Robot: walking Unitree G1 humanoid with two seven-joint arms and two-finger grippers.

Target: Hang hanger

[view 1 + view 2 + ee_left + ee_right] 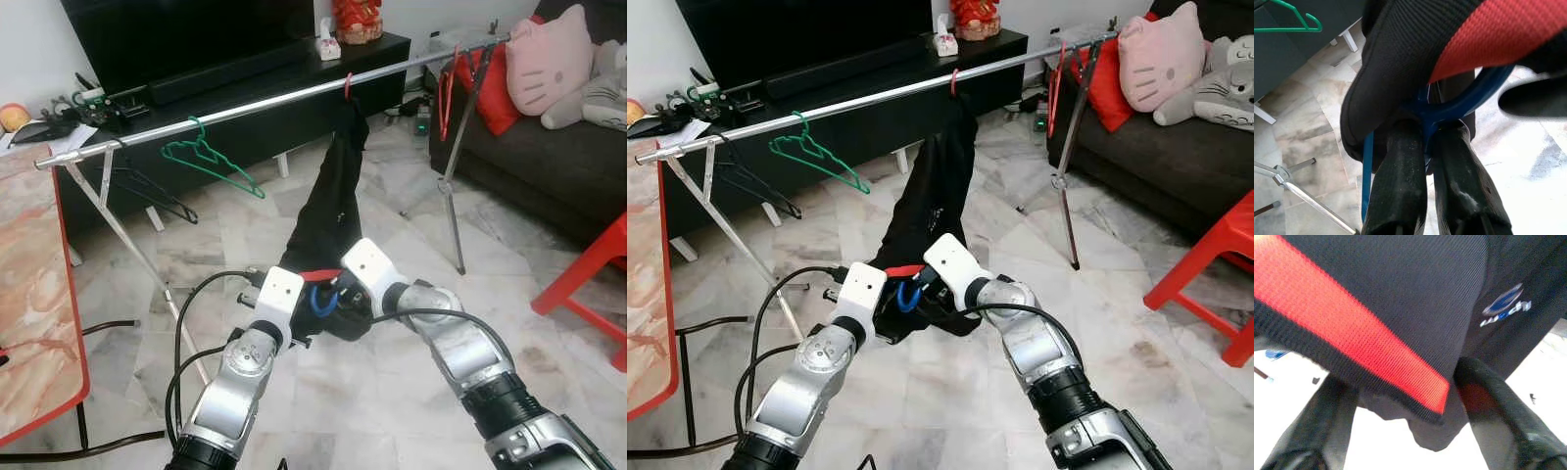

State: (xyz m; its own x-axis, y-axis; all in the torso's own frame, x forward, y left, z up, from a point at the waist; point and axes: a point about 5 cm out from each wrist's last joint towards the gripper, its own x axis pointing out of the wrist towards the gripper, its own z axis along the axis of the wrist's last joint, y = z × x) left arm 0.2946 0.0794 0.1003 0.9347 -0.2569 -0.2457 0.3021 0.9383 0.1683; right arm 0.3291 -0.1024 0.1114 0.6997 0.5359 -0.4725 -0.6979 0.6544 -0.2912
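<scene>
The left hand (1425, 161) is clamped on the neck of a blue plastic hanger (1464, 100) high above the marble floor (372, 392), in front of the long silver metal clothes rail (265, 103). The right hand (1400, 431) has its fingers (1498, 406) spread around the black garment with a red stripe (1376, 308), which dangles from a red hook (347, 86) on that rail. A green wire hanger (211, 157) hangs towards the rail's left end.
</scene>
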